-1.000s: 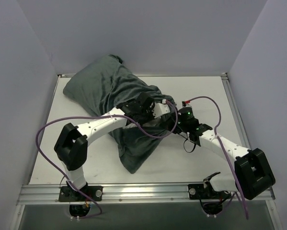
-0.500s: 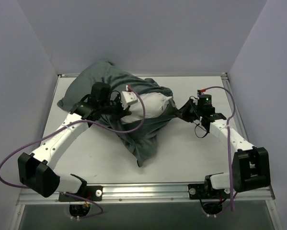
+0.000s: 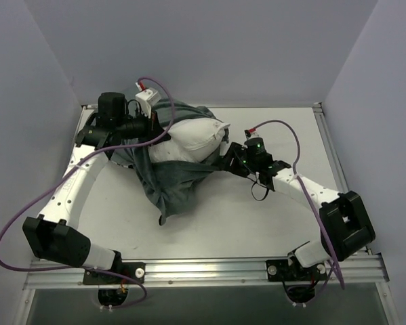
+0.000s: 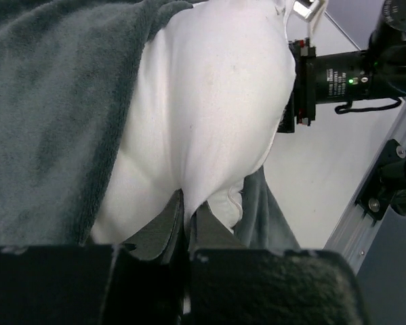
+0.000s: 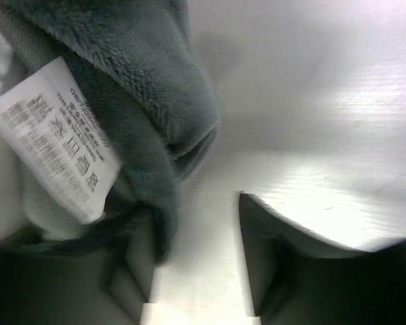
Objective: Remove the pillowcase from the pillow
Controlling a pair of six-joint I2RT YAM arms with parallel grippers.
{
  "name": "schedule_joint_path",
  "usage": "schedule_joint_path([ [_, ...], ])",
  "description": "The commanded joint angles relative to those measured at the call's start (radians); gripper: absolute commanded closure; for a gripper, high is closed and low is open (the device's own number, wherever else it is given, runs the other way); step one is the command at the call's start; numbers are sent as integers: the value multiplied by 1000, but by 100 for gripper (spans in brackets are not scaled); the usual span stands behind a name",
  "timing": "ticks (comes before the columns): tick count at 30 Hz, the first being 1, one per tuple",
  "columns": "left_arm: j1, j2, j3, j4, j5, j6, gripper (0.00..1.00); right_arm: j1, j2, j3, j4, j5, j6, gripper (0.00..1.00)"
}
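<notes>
Left wrist view has the left gripper (image 4: 187, 220) at the bottom edge, its two dark fingers (image 4: 163, 227) drawn almost together and pinching a fold of the pillow (image 4: 209, 108). The white fabric rises in a crease straight out of that pinch. Beyond the fingers the plump white cushion fills the middle of the view, bare across most of its face. To one side of the grip the pillowcase (image 4: 47, 115) lies over the cushion, showing only its plain grey-green fleecy side. A further flap of it hangs down just past the fingers on the other side. At the cushion's far end sits the black body of the other arm, with a small green light.

In the right wrist view the right gripper (image 5: 192, 213) has its fingers well apart, with bare white table (image 5: 311, 101) showing in the gap between them. A rolled edge of the grey-green fabric lies against the inner face of one finger; it is touched but not clamped. Just beyond that finger a white care label (image 5: 60, 135) with printed lines hangs from the fabric.

From the top external view, the cushion stretches from the left gripper across to the right gripper. The cover is bunched around its far side and beneath it, and trails toward the arm bases.
</notes>
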Motion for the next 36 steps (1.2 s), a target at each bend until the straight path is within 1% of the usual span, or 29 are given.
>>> schedule_joint_path([
  [1,0,-32,55,173,-134,-46,98,3,-38,104,-204,183,-167,47],
  [2,-1,-35,38,181,-170,-46,98,6,-92,140,-289,202,-189,39],
  [3,-1,-35,23,199,-178,-50,98,6,-121,199,-320,231,-212,28],
  [4,-3,-35,5,202,-184,-50,98,8,-153,226,-350,242,-232,25],
  [5,-6,-27,3,205,-193,-52,98,24,-211,247,-385,242,-272,23],
  [6,-18,-23,4,205,-193,-50,98,44,-235,267,-397,251,-286,21],
  [7,-27,-18,10,202,-201,-49,98,76,-255,293,-399,301,-292,20],
  [8,-40,-7,24,201,-210,-46,98,154,-278,295,-378,314,-286,20],
  [10,-74,2,43,188,-243,-40,98,245,-275,295,-341,361,-267,20],
  [11,-78,8,56,187,-245,-41,98,333,-250,298,-307,384,-263,19],
  [13,-80,11,66,185,-239,-53,98,403,-192,338,-284,457,-252,18],
  [16,-81,14,66,181,-245,-55,98,498,-108,414,-266,505,-286,14],
  [17,-81,14,64,181,-242,-56,98,512,-85,462,-249,510,-299,11],
  [18,-83,16,61,181,-234,-60,98,528,-37,482,-238,504,-313,11],
  [21,-84,20,69,175,-231,-75,98,531,55,563,-241,482,-332,11],
  [22,-86,22,75,170,-253,-76,98,531,120,586,-267,476,-338,10],
  [23,-86,20,79,165,-265,-78,98,531,150,624,-282,458,-344,11],
  [25,-84,17,89,155,-288,-75,98,531,213,640,-311,426,-339,12],
  [26,-83,19,92,151,-308,-70,98,529,222,634,-322,417,-336,18],
  [27,-83,19,96,141,-316,-69,98,529,222,591,-315,400,-332,26],
  [28,-83,25,105,138,-322,-69,98,529,207,556,-277,394,-323,41],
  [29,-81,28,110,136,-335,-70,98,531,193,521,-258,400,-294,79],
  [30,-80,30,115,136,-346,-73,98,529,176,451,-246,418,-280,96],
  [31,-75,42,135,136,-358,-72,98,531,143,421,-241,424,-264,100],
  [33,-61,59,168,127,-415,-57,98,534,106,360,-238,415,-229,100],
  [34,-58,85,193,116,-443,-41,98,535,74,302,-239,395,-223,100],
  [36,-57,118,285,78,-530,25,98,548,46,241,-247,392,-192,100],
])
